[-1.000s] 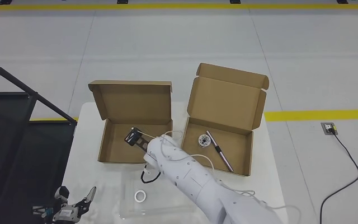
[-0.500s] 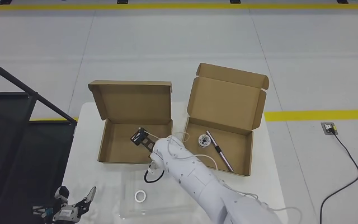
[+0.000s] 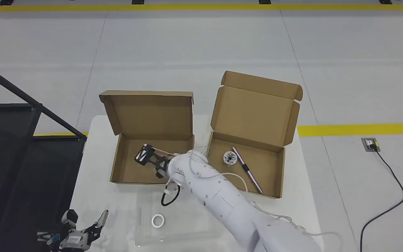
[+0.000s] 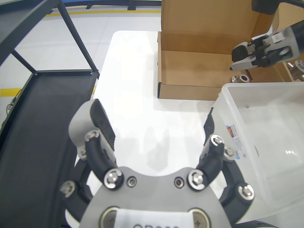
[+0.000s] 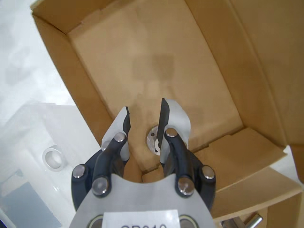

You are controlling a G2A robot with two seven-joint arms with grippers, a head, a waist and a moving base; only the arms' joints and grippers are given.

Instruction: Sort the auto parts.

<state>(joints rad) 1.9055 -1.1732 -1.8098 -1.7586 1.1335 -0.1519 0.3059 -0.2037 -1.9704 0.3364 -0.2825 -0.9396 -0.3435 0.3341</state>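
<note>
Auto parts: a round metal part point(image 5: 152, 141) lies on the floor of the left cardboard box point(image 3: 129, 165), close to its front wall. A white ring point(image 3: 158, 220) lies in the clear plastic bin point(image 4: 273, 119). A small round part point(image 3: 230, 158) and a thin rod point(image 3: 247, 169) lie in the right cardboard box point(image 3: 269, 165).
Right end effector point(image 5: 145, 104): positioned above the left cardboard box floor, jaws partly open, nothing gripped. The round metal part lies below it, not in contact.
Left end effector point(image 4: 152, 112): positioned above the tabletop point(image 3: 94, 183) near its front left corner, between the black rack point(image 4: 35, 119) and the clear plastic bin, jaws wide open, nothing gripped.
Boxes: side by side on the tabletop, both lids raised.
</note>
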